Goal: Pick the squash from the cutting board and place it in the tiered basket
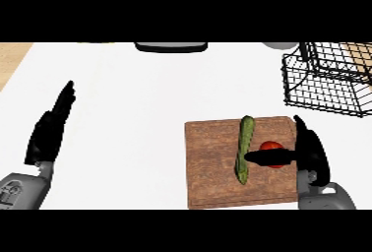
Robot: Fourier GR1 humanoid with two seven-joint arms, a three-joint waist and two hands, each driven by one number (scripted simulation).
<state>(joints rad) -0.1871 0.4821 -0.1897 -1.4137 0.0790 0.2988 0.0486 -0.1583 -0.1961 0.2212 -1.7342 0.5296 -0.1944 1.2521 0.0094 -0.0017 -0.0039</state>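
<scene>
A long green squash (245, 147) lies lengthwise on the brown cutting board (212, 170), near its middle. My right hand (309, 147) stands on edge at the board's right side with its fingers straight. Its thumb (267, 158) stretches left and reaches almost to the squash; I cannot tell whether it touches. The black wire tiered basket (327, 83) stands at the back right, beyond the board. My left hand (49, 130) rests open over the white counter at the far left, fingers pointing away.
A small red item (271, 145) lies on the board right of the squash, partly under my right thumb. A dark and white object (170, 47) and a pale round one (280, 45) sit at the counter's back edge.
</scene>
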